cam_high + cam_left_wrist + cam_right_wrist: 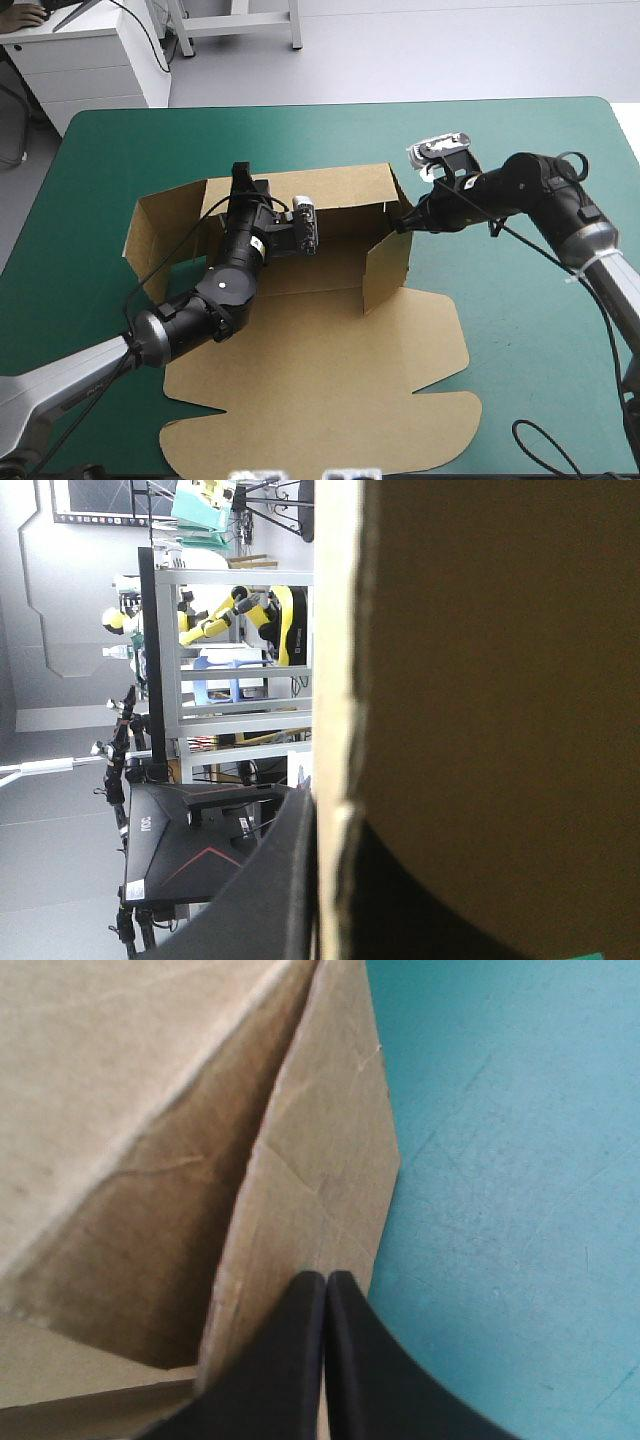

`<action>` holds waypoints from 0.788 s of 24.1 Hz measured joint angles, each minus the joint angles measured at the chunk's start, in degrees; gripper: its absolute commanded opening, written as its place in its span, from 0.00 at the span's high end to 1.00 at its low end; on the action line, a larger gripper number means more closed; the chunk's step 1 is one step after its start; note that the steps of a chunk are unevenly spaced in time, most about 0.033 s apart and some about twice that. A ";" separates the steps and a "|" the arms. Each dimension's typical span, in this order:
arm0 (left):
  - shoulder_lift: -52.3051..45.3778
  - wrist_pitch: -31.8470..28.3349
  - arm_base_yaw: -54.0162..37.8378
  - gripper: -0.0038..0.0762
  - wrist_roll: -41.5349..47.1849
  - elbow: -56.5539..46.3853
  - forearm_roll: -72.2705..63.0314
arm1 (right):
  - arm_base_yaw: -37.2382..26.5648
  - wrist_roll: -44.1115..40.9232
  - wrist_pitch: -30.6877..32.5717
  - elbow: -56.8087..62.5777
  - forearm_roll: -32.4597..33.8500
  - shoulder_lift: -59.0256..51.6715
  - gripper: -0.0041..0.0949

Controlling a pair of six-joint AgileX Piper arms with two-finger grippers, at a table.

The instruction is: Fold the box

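Box point(300, 340): brown, in the middle of the teal-green table point(520, 140), partly raised.
- Far wall point(340, 190) stands upright.
- Right wall point(388, 265) stands upright, with its near end swung inward.
- Left flap point(165, 225) is raised and splayed toward the table's left edge.
- Lid point(320, 400) lies flat, reaching toward the near edge.

Left gripper point(240, 180): on the far wall's top edge, near its left end. Its wrist view shows the board edge running between the black fingers point(270, 890), which pinch it.

Right gripper point(400, 224): at the box's far right corner. The fingers are pressed together into one point, and the tips touch the face of the board there.
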State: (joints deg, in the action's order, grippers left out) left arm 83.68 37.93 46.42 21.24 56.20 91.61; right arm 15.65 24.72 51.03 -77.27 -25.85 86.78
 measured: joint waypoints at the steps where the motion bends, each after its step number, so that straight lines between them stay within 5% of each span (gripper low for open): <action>1: 0.00 0.00 0.00 0.96 -0.05 0.00 0.00 | 0.00 1.46 -1.96 1.99 -0.74 -0.73 0.97; 4: 0.00 0.00 0.00 0.96 -0.05 0.00 0.00 | 0.00 7.15 -9.55 10.51 -2.76 -5.61 0.79; 9: 0.00 0.00 0.00 0.96 -0.05 0.00 0.00 | 0.00 15.84 -12.06 15.53 -6.52 -9.15 0.52; 19: 0.00 0.00 0.00 0.96 -0.23 0.00 0.00 | 0.00 28.78 -12.21 16.59 -16.59 -9.48 0.34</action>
State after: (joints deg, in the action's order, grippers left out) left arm 83.68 37.93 46.42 21.02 56.20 91.61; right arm 15.65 53.50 38.82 -60.68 -42.44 77.29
